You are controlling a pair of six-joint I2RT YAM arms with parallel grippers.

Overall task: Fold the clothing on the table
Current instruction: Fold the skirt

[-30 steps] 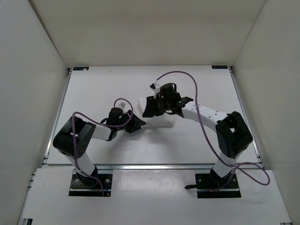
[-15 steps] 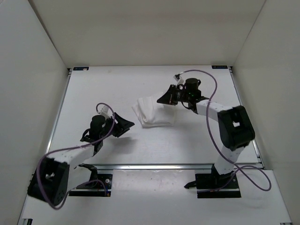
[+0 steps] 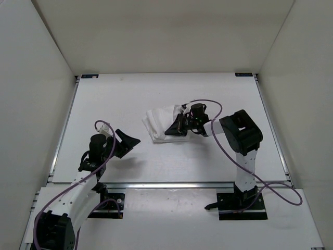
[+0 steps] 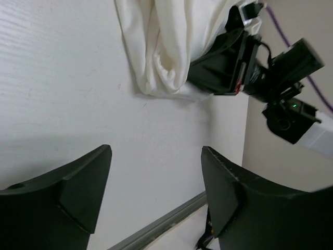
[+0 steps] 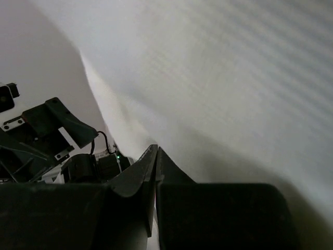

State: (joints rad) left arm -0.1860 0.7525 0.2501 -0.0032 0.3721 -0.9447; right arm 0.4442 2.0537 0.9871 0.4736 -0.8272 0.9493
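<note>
Clothing (image 3: 158,124) lies as a compact white bundle near the middle of the table (image 3: 104,104). It is layered over itself, and its near edge is rounded and lumpy rather than creased flat (the left wrist view shows a soft roll there). The right gripper (image 3: 174,128) sits at the bundle's right side, touching the fabric, with its jaws clenched tight together. In its own wrist view no cloth shows between the tips, so I cannot tell whether a thin layer is pinched. The left gripper (image 3: 129,140) hangs over bare table to the left and toward the near edge, apart from the garment, jaws spread wide and holding nothing.

Judging by this, the fold is largely made, and the step in hand is tidying or pressing it. To do that well, the right arm should press or slide lightly so the layers are not dragged askew. The left should come in low at the loose near-left corner, close only on the top layer, and lift little.
</note>
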